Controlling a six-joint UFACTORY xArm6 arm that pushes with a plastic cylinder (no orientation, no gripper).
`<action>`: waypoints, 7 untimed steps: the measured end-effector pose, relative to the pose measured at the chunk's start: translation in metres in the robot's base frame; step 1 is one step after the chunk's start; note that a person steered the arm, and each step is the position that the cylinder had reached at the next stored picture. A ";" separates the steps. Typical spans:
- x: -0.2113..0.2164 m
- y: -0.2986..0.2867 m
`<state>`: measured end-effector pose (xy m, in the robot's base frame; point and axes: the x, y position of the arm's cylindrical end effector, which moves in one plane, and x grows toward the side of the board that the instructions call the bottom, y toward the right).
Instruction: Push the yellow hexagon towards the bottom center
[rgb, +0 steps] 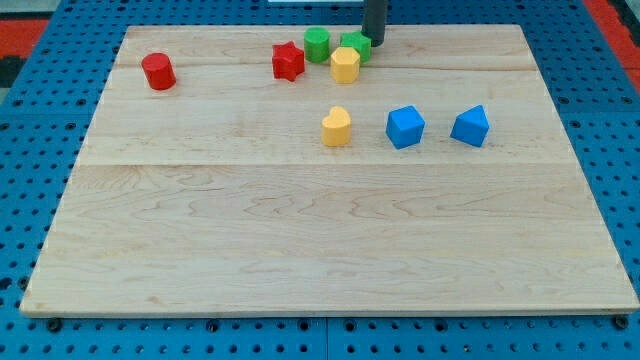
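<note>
The yellow hexagon (345, 65) sits near the view's top centre on the wooden board (300, 250). My tip (373, 41) is just above and to the right of it, touching or nearly touching a green star-like block (356, 44) that lies between them. A green cylinder (317, 44) and a red star (288, 61) stand to the hexagon's left. A second yellow block (337, 127), heart-like, lies below the hexagon near mid-board.
A red cylinder (158, 71) stands at the top left. Two blue blocks (405, 127) (470, 126) lie right of the second yellow block. A blue pegboard (30, 150) surrounds the board.
</note>
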<state>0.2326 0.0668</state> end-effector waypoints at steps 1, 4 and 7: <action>0.036 -0.015; 0.100 -0.027; 0.074 -0.106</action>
<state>0.3066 -0.0390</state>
